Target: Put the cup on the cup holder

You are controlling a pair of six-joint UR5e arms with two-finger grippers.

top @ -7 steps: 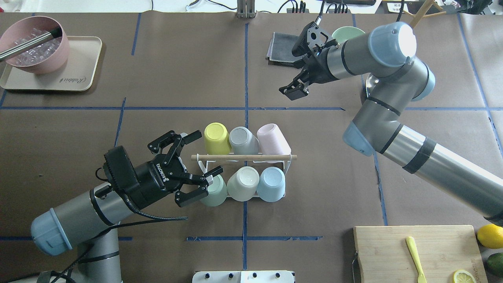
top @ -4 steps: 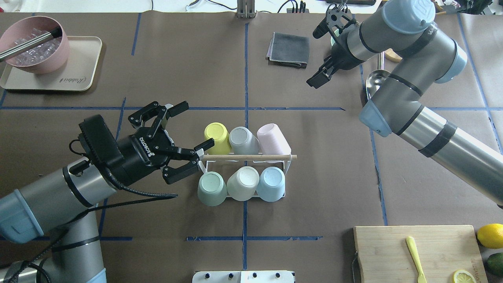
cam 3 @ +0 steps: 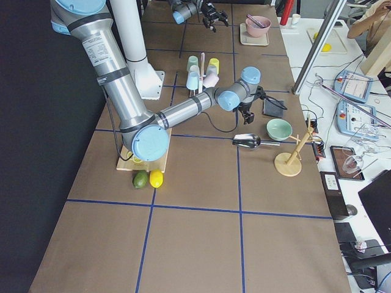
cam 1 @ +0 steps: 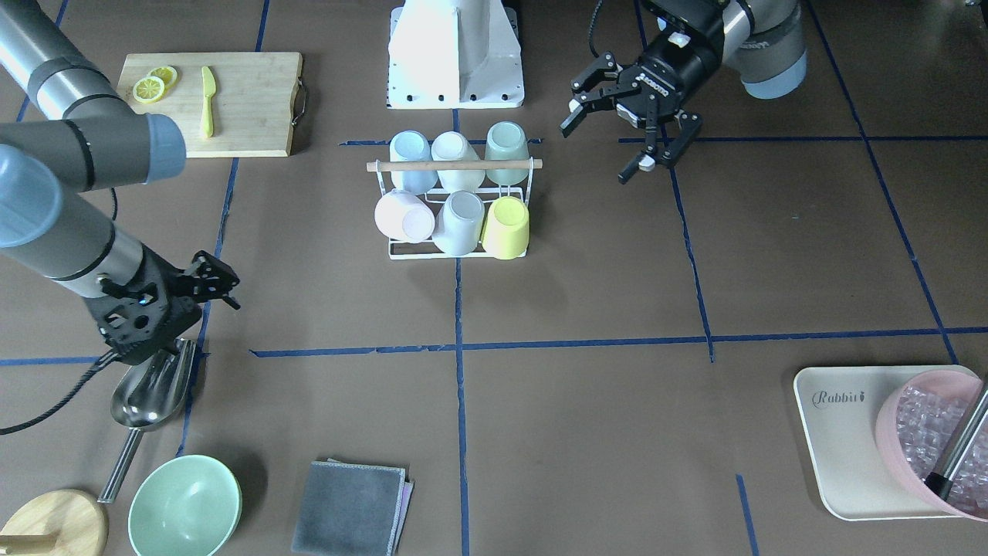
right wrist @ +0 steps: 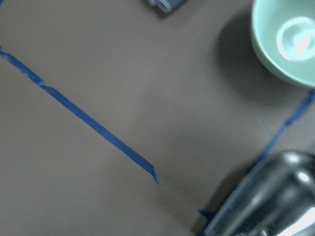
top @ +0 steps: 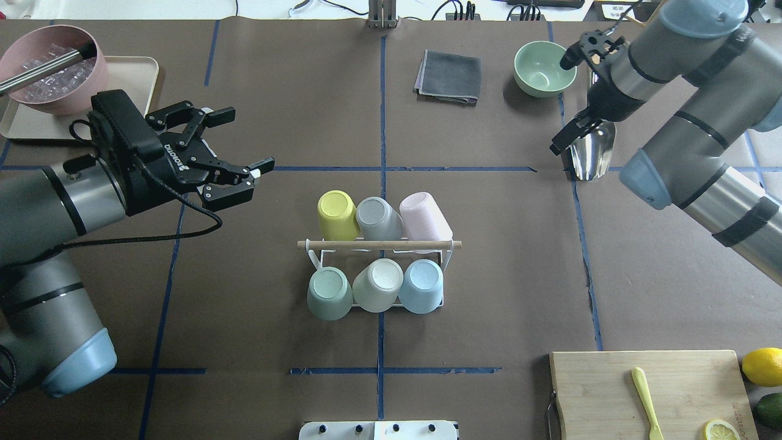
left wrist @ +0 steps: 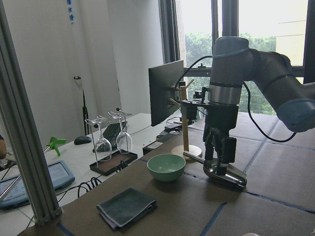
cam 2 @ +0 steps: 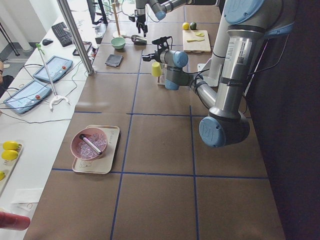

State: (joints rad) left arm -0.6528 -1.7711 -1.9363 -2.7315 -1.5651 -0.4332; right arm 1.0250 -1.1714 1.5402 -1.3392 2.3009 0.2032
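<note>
The white wire cup holder (top: 449, 260) with a wooden rod (top: 379, 244) stands mid-table, also in the front view (cam 1: 384, 193). Six upside-down cups sit on it: yellow (top: 337, 214), grey (top: 377, 217), pink (top: 424, 221), green (top: 330, 293), cream (top: 379, 284) and blue (top: 423, 285). My left gripper (top: 252, 137) is open and empty, up and to the left of the rack, but up and to the right in the front view (cam 1: 598, 152). My right gripper (top: 559, 145) hangs over the metal scoop (top: 589, 153), empty. Its fingers are wide apart.
A green bowl (top: 542, 60) and a grey cloth (top: 448, 76) lie at the back. A pink bowl of ice (top: 52, 67) on a tray (top: 145, 73) is back left. A cutting board (top: 611, 391) with a yellow knife and lemons is front right.
My left gripper drew back from the green cup on the rack, up and to the left, staying open. My right arm swung away to the right, to above the scoop.
</note>
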